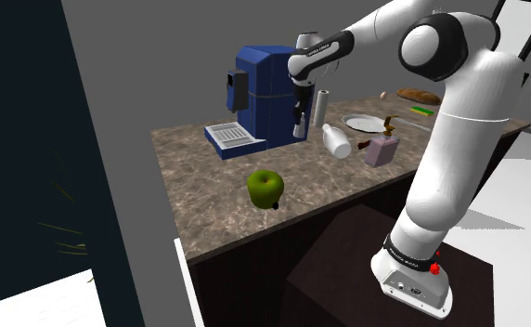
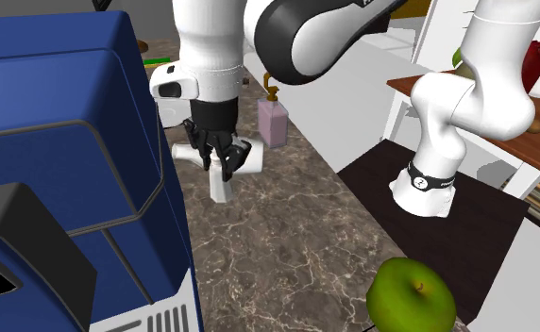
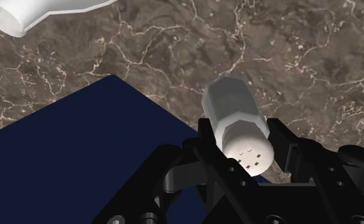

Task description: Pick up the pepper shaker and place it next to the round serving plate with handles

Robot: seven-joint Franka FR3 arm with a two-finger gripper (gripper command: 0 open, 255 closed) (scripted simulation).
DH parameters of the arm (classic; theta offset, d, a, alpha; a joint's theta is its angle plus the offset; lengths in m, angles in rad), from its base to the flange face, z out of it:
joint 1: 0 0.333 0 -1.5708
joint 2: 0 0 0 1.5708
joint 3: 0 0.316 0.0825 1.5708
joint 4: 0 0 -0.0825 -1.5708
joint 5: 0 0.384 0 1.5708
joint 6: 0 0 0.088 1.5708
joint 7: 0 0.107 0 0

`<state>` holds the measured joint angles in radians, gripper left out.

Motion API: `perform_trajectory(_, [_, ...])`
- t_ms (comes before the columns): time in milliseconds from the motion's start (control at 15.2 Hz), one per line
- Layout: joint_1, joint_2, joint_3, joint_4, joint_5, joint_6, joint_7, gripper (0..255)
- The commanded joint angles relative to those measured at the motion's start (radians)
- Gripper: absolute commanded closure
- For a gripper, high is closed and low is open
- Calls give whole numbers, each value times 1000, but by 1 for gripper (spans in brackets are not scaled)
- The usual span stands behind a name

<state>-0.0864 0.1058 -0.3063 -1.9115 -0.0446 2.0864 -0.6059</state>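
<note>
Counter (image 3: pixel 301 51); shaker (image 3: pixel 237 118) half behind tool (image 3: pixel 244 137)

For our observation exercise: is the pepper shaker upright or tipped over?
Upright. The shaker stands vertical over the counter, its holed top up between the pincer fingers.

Coffee machine (image 1: pixel 259 93) is on the counter (image 1: pixel 208 195), apple (image 1: pixel 265 188) in front. Toward the shoulder view's right lie a tipped bottle (image 1: pixel 337 141) and soap dispenser (image 1: pixel 381 149), plate (image 1: pixel 361 122) behind them. The pepper shaker (image 3: pixel 237 114) sits in the tool (image 3: pixel 244 137), beside the machine.
</note>
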Motion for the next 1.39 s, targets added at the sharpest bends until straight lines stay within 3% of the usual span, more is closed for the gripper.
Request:
perform_trajectory(0, [-1, -9, -2, 16, -2, -24, -3, 255])
perform_trajectory(924, [1, -37, -1, 161, -8, -196, -8, 255])
perform_trajectory(1320, [-73, -39, -65, 155, 7, -185, -148, 255])
